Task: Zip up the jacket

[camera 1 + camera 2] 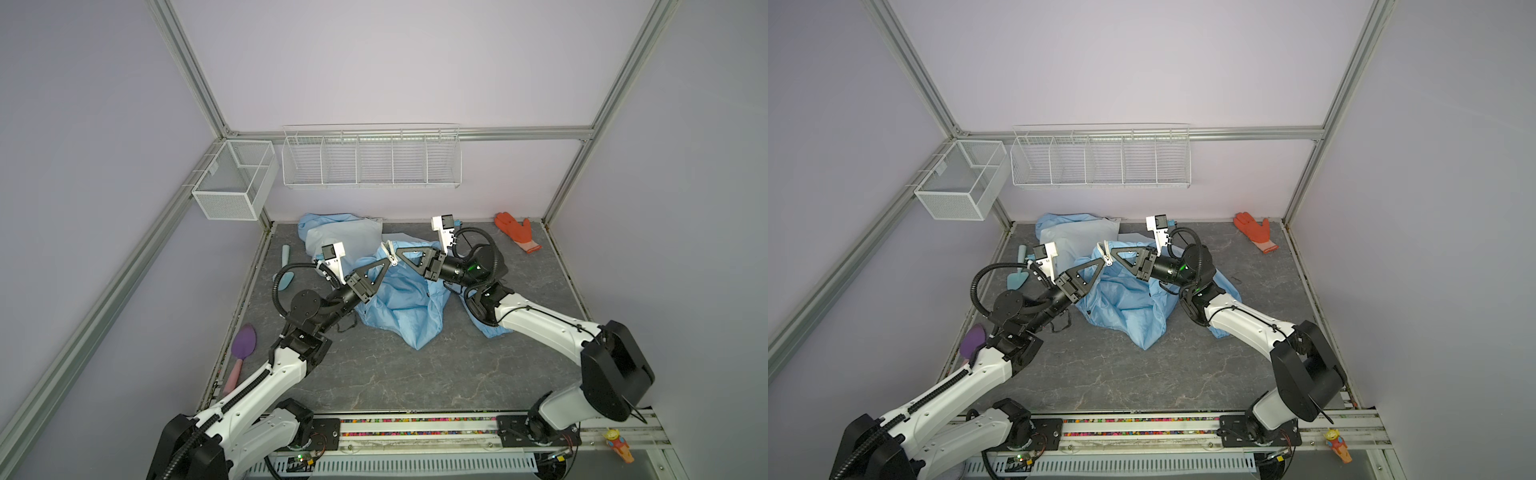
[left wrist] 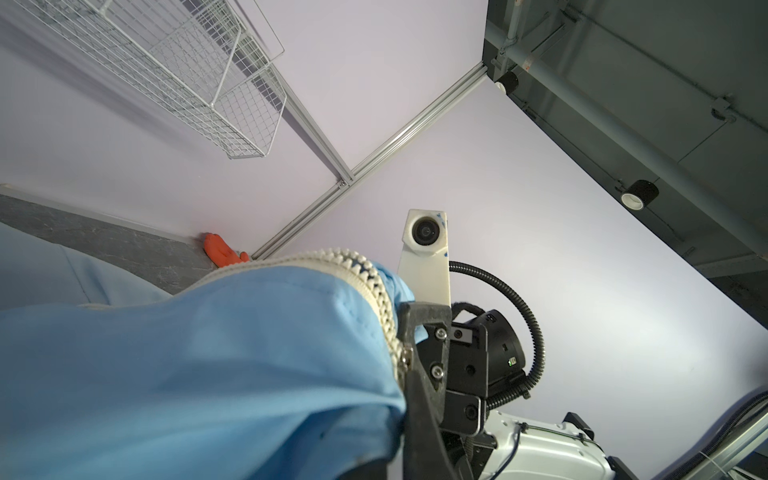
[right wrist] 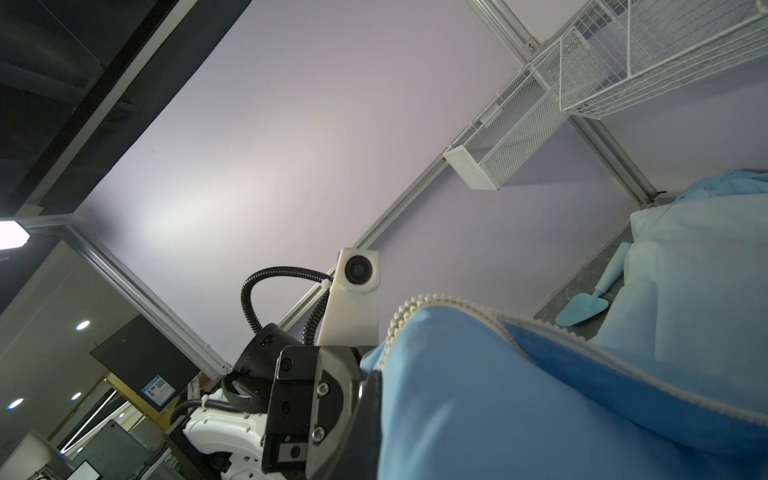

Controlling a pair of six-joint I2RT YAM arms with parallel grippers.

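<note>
both jaws pinch the jacket (image 1: 405, 301) beside its zipper (image 1: 389, 248)

Pale lilac walls (image 1: 395, 62) framed by aluminium posts (image 1: 189, 62) enclose a grey marbled surface (image 1: 395, 374). A white wire rack (image 1: 371, 166) with dividers hangs on the far wall, and a white mesh basket (image 1: 232, 183) hangs on the left wall. Outside there seems to be a dim room with ceiling spotlights (image 3: 83, 325).

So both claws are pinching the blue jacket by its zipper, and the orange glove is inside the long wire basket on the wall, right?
Not quite. The orange glove isn't in the long wire basket; it lies on the table by the back wall, as both top views show. The left claw and right claw do pinch the jacket by its zipper.
</note>
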